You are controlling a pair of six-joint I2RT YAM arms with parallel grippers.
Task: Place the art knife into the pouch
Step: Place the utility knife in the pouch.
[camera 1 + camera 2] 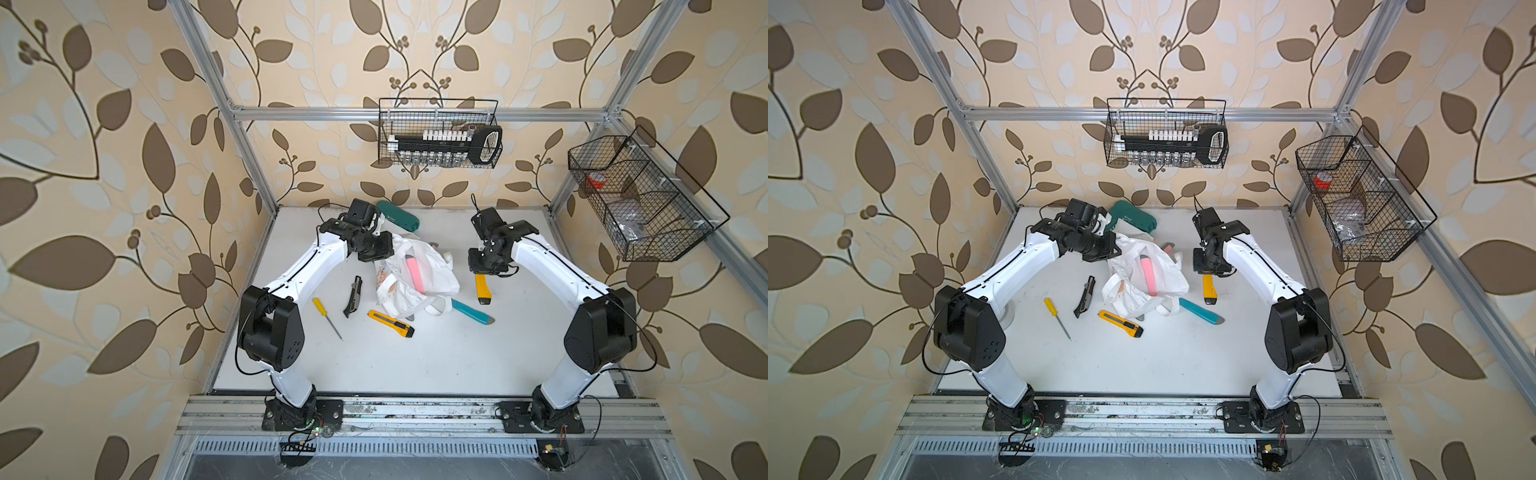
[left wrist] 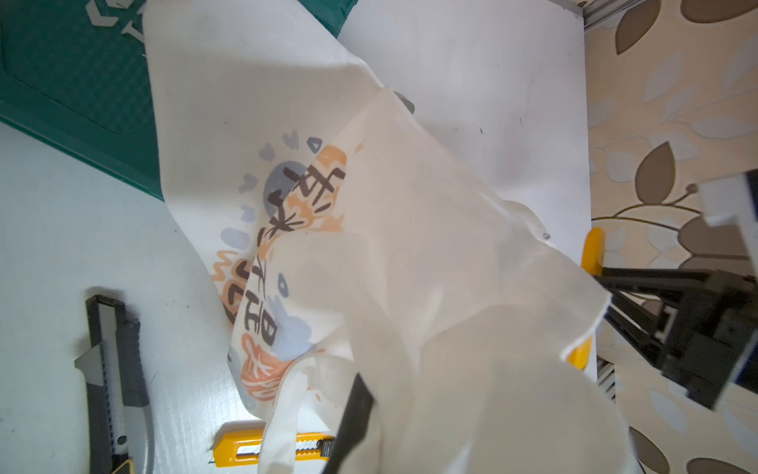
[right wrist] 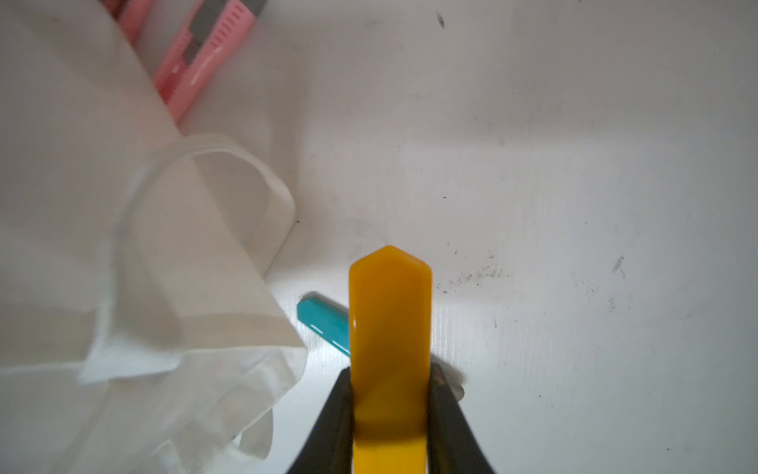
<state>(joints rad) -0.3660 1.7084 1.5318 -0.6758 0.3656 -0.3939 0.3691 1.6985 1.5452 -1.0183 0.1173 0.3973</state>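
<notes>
White table (image 1: pixel 436 365) and leaf wallpaper (image 1: pixel 316 62) fill both top views. At centre lies the pouch (image 1: pixel 436 278), its mouth lifted at the upper-left edge by the left gripper (image 1: pixel 376 249), closed on the cloth. To its right, the right gripper (image 3: pixel 389 371) clamps the yellow art knife (image 3: pixel 389 312) from both sides near one end. The knife seems raised, just beside the pouch, not yet in it. Two risks, I judge: the free end can catch the handle loop (image 3: pixel 275 197) or rim and push the mouth shut, and the thin cloth can slip from the left jaws. Dark printed characters on the pouch show in the left wrist view, but I cannot read them; white lettering on the green case (image 2: pixel 74 82) is cut off.
</notes>
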